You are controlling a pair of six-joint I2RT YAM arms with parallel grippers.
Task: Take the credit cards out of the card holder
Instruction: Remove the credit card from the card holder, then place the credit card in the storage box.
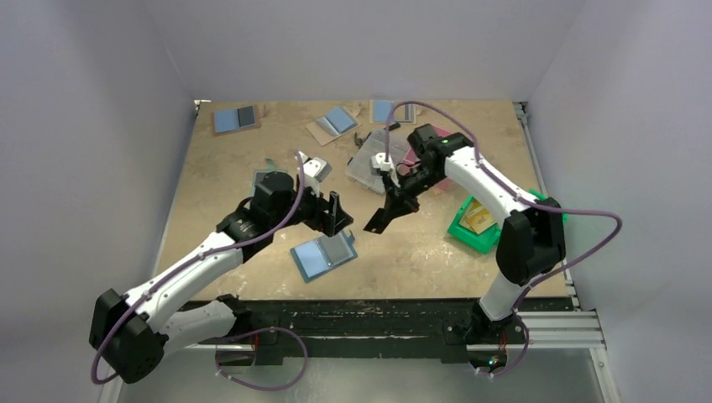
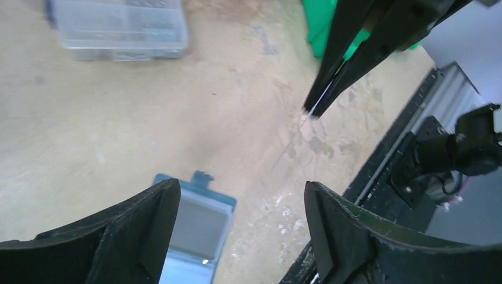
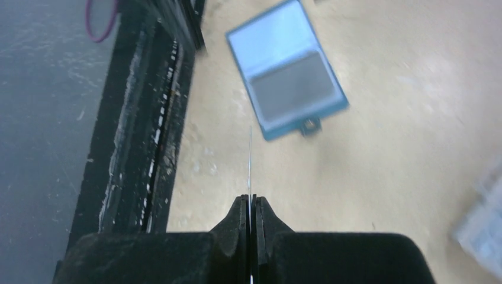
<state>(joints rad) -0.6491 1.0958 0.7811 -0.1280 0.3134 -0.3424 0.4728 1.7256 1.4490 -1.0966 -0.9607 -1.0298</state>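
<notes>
So the right gripper is clamped tight on a credit card. It's edge-on to the wrist cam, so it's just a thin sliver poking out past the fingertips, and I can't make out its colour. It's up in the air just off the card holder's clasp side, not touching it.

The left gripper hangs right over the holder's far edge, fingers spread wide with nothing between them.

The holder itself lies flat and unfolded on the table, with one blue half, one grey half and a teal border. I can't tell if anything's left in the pockets.

Farther out from the holder, there's a clear plastic box beyond it and a green tray off to its right.
</notes>
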